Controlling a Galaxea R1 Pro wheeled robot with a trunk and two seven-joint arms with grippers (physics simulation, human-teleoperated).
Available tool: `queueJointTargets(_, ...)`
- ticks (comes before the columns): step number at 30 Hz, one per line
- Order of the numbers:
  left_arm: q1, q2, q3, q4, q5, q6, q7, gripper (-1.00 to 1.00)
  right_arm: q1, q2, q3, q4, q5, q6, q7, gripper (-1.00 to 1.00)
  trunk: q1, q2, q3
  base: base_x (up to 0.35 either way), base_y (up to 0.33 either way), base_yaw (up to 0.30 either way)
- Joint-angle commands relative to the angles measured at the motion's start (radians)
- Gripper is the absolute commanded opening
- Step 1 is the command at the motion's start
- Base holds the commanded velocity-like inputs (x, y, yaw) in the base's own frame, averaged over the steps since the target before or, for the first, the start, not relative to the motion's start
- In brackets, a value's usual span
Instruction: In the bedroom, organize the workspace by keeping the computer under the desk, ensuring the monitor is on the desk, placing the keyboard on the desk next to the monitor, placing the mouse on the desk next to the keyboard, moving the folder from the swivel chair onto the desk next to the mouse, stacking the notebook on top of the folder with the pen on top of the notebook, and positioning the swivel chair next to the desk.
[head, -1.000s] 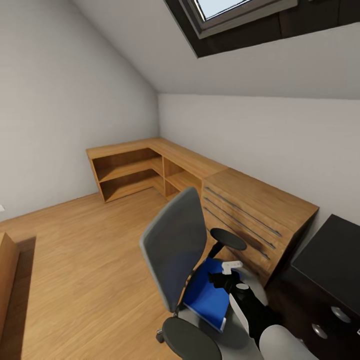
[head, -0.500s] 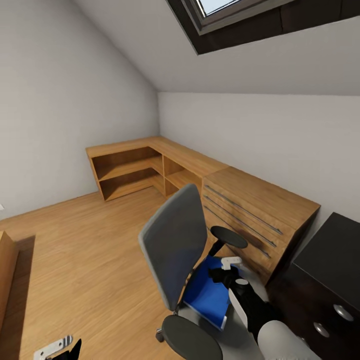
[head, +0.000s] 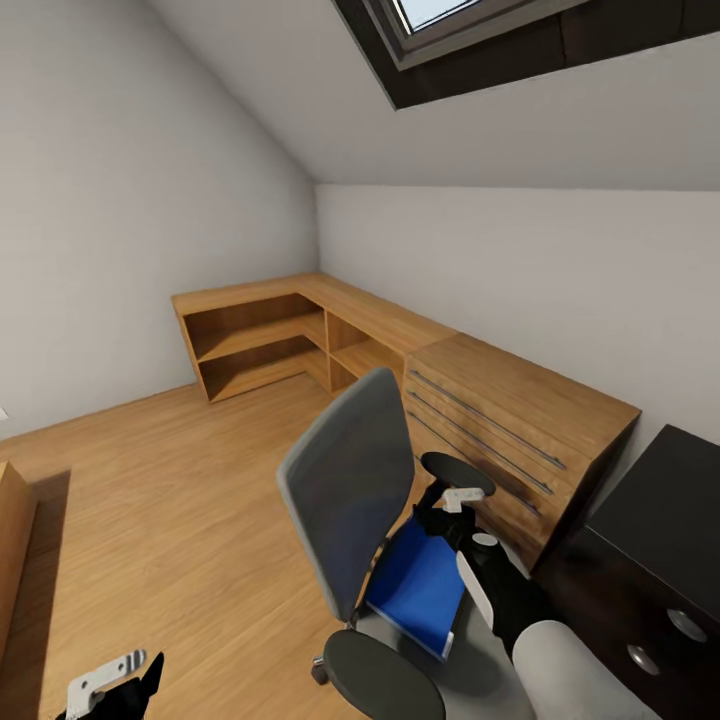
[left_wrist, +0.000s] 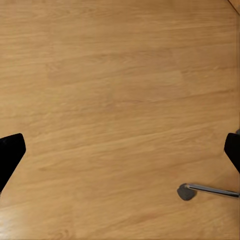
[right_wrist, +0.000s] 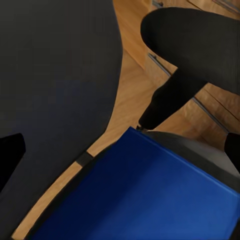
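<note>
The right gripper (head: 443, 508) is hovering wide open and empty just above the blue folder (head: 415, 585) lying on the swivel chair (head: 345, 490) seat, so it should be coming down slowly and pinching one edge.

An attic room has plain white walls (head: 120, 200) and a sloped ceiling (head: 330, 110) with a dark-framed skylight (head: 460, 30) letting in daylight. The floor (head: 170, 510) is light wood planking. A low light-wood cabinet (head: 330, 335) runs around the far corner in an L, with open shelves (head: 255, 350) at one end and a drawer unit (head: 500, 440) with long slim metal handles at the other.
</note>
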Motion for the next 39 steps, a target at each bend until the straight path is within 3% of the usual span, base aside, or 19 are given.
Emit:
queueJointTargets(1,0.000,0.000,0.002,-0.008,0.010,0.007,-0.005,1.00,0.000,0.000,0.000,-0.001,0.002,0.006,0.002,1.00,0.000,-0.001,-0.001,0.000,0.000,0.000)
queueJointTargets(13,0.000,0.002,0.006,-0.040,0.011,0.008,-0.004,1.00,0.000,-0.012,0.000,0.001,0.005,0.009,0.002,1.00,0.000,-0.001,-0.001,-0.003,0.000,0.000)
queueJointTargets(29,0.000,0.000,0.075,-0.037,0.014,0.011,-0.005,1.00,0.000,-0.030,0.004,0.006,0.009,0.044,0.002,1.00,0.000,-0.001,-0.001,-0.105,-0.031,0.000)
queueJointTargets(34,0.000,-0.005,0.129,-0.037,0.016,0.013,-0.005,1.00,0.000,-0.030,0.006,0.009,0.010,0.055,0.002,1.00,0.000,-0.001,-0.001,-0.005,-0.002,0.000)
queueJointTargets(39,0.000,-0.007,0.137,-0.037,0.016,0.014,-0.005,1.00,0.000,-0.031,0.006,0.011,0.013,0.057,0.002,1.00,0.000,-0.001,-0.001,-0.001,0.000,0.000)
